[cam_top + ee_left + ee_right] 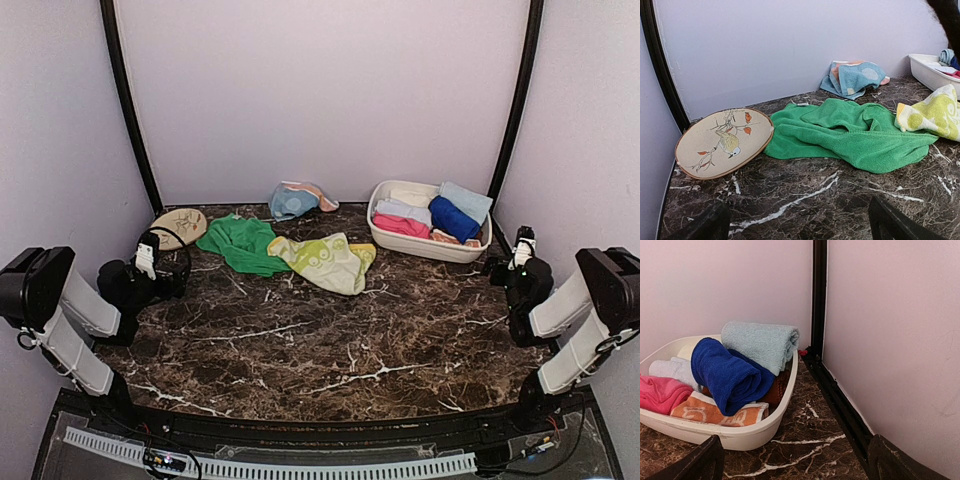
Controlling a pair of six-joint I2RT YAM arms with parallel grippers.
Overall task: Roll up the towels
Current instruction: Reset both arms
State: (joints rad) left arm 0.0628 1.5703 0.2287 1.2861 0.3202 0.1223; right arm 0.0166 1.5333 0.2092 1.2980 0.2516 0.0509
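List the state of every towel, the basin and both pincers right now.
green towel: unrolled, rumpled.
yellow-green towel: unrolled, rumpled, touching the green towel.
blue patterned towel: bunched up, not rolled.
royal blue towel: rolled, in the basin.
light blue towel: rolled, in the basin.
pink towel: bundled, in the basin.
left pincer: open, empty.
right pincer: open, empty.

From my top view, three towels lie unrolled left of centre: a crumpled green towel [240,243], a yellow-green patterned towel [325,262] touching its right edge, and a bunched blue-and-pink towel [293,200] above them. At upper right, the royal blue roll [453,217], pale blue roll [466,200] and pink roll [400,225] are packed together.
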